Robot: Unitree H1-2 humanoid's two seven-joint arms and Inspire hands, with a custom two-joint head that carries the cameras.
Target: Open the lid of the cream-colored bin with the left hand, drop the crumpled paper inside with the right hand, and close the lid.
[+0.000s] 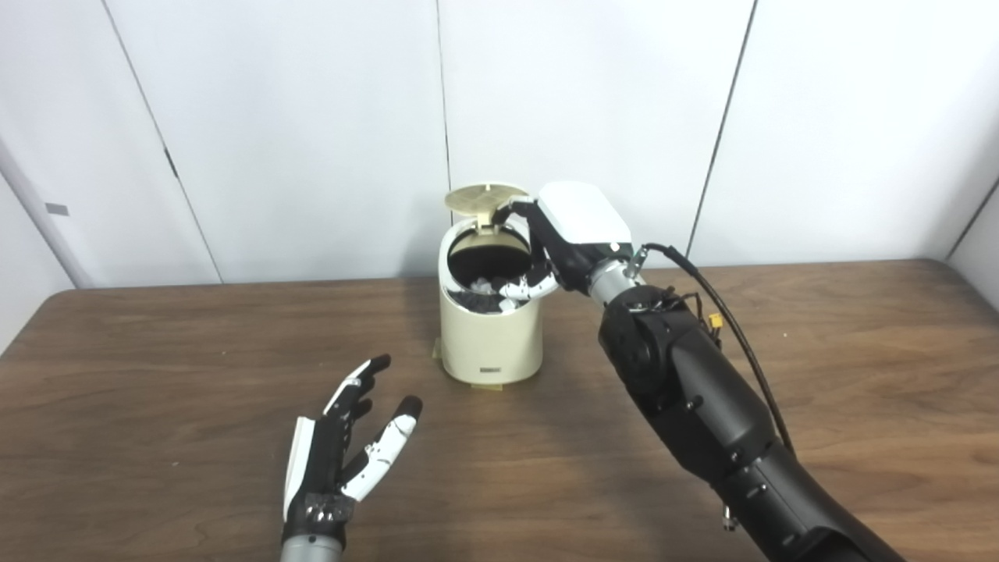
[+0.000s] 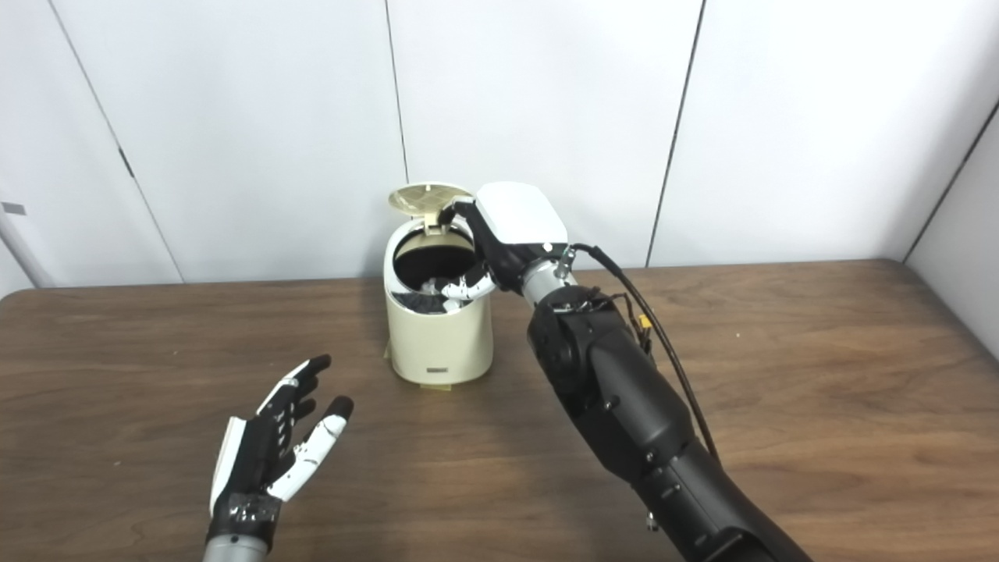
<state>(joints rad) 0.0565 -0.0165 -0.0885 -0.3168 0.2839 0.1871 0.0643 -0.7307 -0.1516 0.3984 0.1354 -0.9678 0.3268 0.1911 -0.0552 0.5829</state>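
– Right hand (image 1: 566, 242) sits at the bin (image 1: 490, 343) mouth, at 3 o'clock of the opening; fingers (image 1: 531, 287) curl down into it; whether they are clamped on anything I cannot tell.

– And the paper?

– White scraps (image 1: 492, 286) show inside the dark opening, beside the fingertips; I judge that is the paper, though it blurs into the white of the fingers; held or already dropped, I cannot say.

– How will it handle?

– Light and soft, I judge; it crushes in any grip and should fall freely once the fingers part; no care needed.

– Lid?

– Lid (image 1: 485, 197) stands tipped up at 12 o'clock of the bin, hinged at the back rim; thin plastic, stiff, light; I would press its front edge down; the bin looks light too and could slide on the table (image 1: 858, 375).

– Left hand?

– Left hand (image 1: 343, 445) hangs at 7 o'clock of the bin, well apart, fingers spread, holding nothing.

– Count?

– One bin; one lid; two hands; paper pieces, I cannot count.
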